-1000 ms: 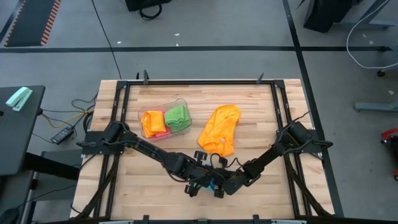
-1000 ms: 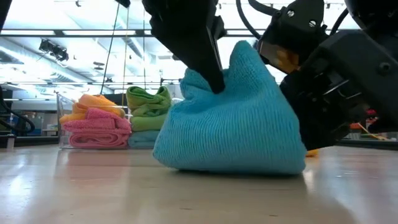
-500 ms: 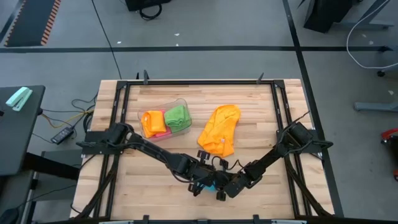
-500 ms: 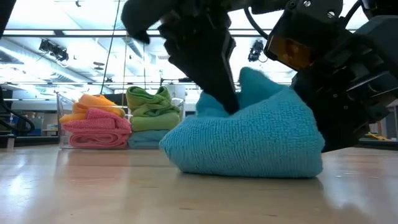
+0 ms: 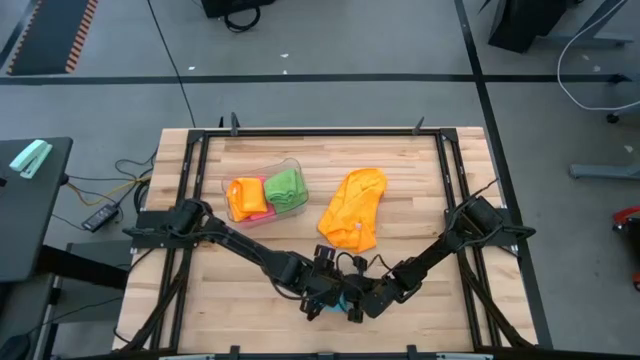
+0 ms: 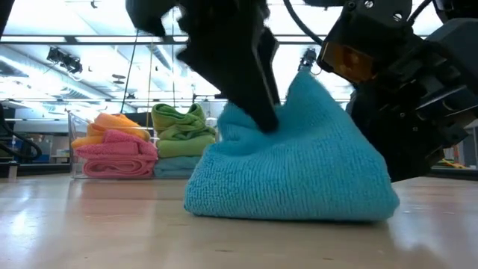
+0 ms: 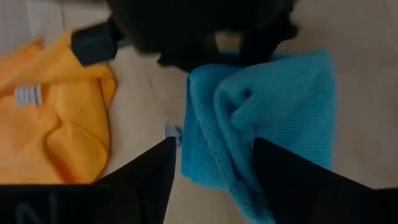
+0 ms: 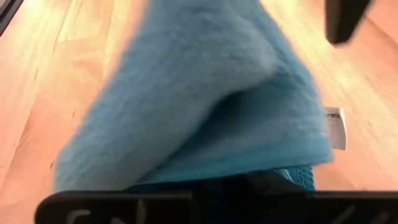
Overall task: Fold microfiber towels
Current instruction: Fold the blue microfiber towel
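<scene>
My left gripper has its jaws spread over the blue towel. The right gripper is clamped on that towel's far edge, near the table's front edge; fold unfinished. Orange towel lies unfolded mid-table. Folded towels fill the tub. Small white tags show; writing unreadable.
</scene>
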Tool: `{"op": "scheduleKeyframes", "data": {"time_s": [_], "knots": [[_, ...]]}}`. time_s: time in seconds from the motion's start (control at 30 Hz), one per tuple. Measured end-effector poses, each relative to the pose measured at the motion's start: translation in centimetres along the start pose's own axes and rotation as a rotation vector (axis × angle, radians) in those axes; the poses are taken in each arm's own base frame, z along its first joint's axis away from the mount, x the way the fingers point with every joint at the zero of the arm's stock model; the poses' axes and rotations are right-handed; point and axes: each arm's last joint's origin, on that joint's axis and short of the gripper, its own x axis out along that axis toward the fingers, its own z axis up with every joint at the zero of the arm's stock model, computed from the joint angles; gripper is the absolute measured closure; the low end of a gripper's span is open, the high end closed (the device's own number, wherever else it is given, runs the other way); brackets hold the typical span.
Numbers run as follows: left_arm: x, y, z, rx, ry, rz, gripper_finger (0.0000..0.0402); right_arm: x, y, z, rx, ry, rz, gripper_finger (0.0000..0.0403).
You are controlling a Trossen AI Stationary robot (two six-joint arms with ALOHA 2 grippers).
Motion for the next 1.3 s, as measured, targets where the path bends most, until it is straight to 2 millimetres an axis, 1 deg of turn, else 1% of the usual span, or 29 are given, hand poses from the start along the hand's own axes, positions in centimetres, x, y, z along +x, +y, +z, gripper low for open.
{"op": "scheduleKeyframes", "data": {"time_s": [0.07, 0.2, 0.43, 0.6, 0.67, 0.77, 0.8, 0.87, 1.0, 1.17, 1.3], "knots": [[-0.6, -0.2, -0.1, 0.015, 0.005, 0.04, 0.0178, 0.0, 0.0, 0.0, 0.001, -0.004, 0.001, 0.0358], [-1.0, -0.8, -0.3, 0.063, 0.017, 0.139, 0.0193, -0.1, 0.2, -0.1, -0.007, -0.008, -0.006, 0.0358], [-0.2, -1.1, -0.2, 0.055, -0.005, 0.147, 0.0226, -0.2, 0.3, -0.1, -0.017, -0.014, -0.011, 0.0358], [-0.1, -1.1, -0.2, 0.06, -0.001, 0.147, 0.0243, -0.3, 0.4, -0.1, -0.02, -0.017, -0.014, 0.0358], [-0.8, -1.3, -0.2, 0.067, -0.007, 0.141, 0.0251, -0.3, 0.4, -0.1, -0.024, -0.017, -0.016, 0.0358], [-3.0, -1.8, 0.6, 0.065, -0.078, 0.123, 0.0264, -0.3, 0.4, -0.1, -0.023, -0.018, -0.017, 0.0358], [-3.5, -2.2, 0.8, 0.066, -0.095, 0.109, 0.0267, -0.3, 0.4, -0.1, -0.023, -0.018, -0.018, 0.0358], [-3.8, -2.9, 0.6, 0.083, -0.092, 0.061, 0.0274, -0.3, 0.4, -0.1, -0.023, -0.018, -0.019, 0.0358], [-3.1, -3.8, 0.0, 0.07, -0.071, -0.024, 0.0284, -0.3, 0.4, -0.1, -0.025, -0.019, -0.02, 0.0358], [-1.6, -3.5, -1.7, 0.015, 0.004, -0.011, 0.0293, -0.3, 0.4, -0.1, -0.024, -0.019, -0.02, 0.0358], [-1.3, -4.0, -2.8, 0.011, 0.063, -0.005, 0.0304, -0.3, 0.4, -0.1, -0.027, -0.019, -0.02, 0.0358]]}}
